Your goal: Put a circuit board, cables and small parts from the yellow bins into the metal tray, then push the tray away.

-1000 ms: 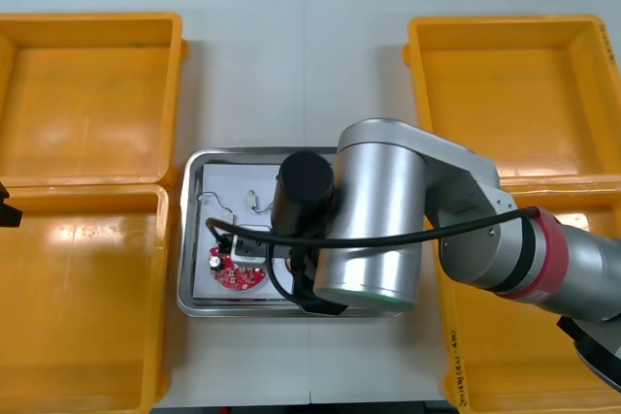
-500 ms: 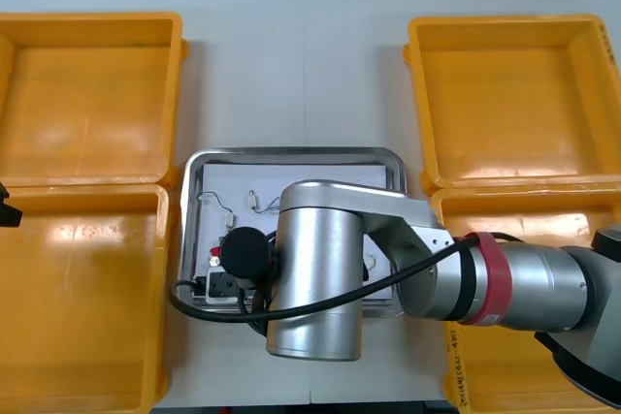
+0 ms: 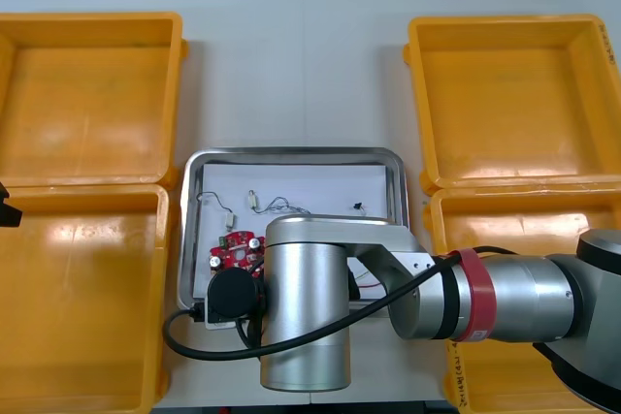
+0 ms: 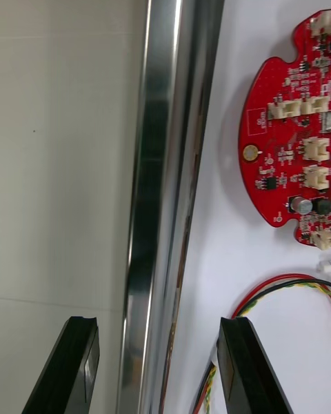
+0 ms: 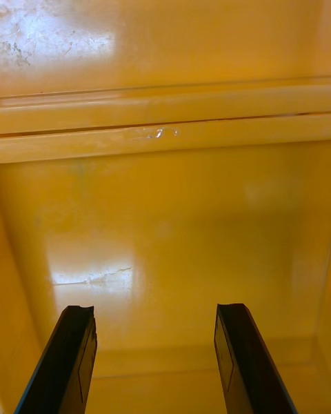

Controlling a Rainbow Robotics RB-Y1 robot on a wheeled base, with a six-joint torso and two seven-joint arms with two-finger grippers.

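Got the right gripper [image 4: 155, 369] spread wide astride the rim of the tray [image 4: 165, 179] — one finger outside over the table [image 4: 62, 145], one inside by the red-yellow cable [image 4: 276, 290], board [image 4: 296, 159] lying inside just beyond — and the left gripper [image 5: 155, 359] likewise splayed, empty, over a bin [image 5: 165, 55].

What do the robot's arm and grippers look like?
The right arm, over the metal tray, is silver cylinders with a red band and looping black cable. The right gripper and left gripper, over a yellow bin, have flat black fingers.
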